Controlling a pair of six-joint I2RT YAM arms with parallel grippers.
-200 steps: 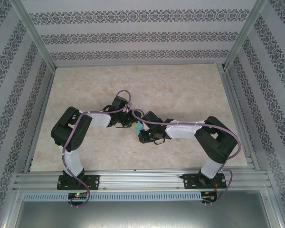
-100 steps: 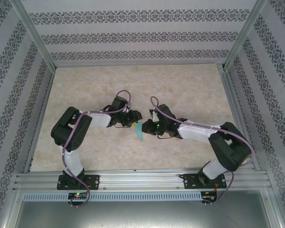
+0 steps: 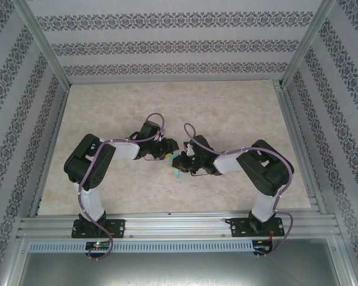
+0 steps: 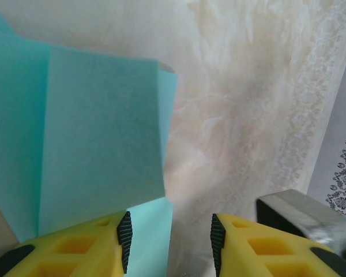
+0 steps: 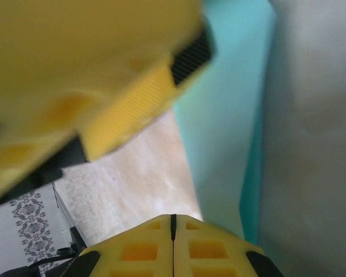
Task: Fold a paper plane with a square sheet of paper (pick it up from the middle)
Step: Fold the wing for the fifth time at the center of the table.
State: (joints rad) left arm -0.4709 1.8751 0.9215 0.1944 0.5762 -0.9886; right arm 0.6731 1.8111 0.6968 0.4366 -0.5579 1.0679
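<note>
Left claw (image 4: 168, 236) gapes; the folded paper (image 4: 98, 133) sits past one finger, its edge entering the gap, with bare table (image 4: 236, 115) beyond the other. Right claw (image 5: 173, 222) is closed, pads meeting, paper edge just beside it.

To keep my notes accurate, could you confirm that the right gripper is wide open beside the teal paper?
Not quite. The right gripper is shut, closed tight with no gap, not wide open. The right wrist view shows this. The rest holds: it is beside the teal paper.
</note>
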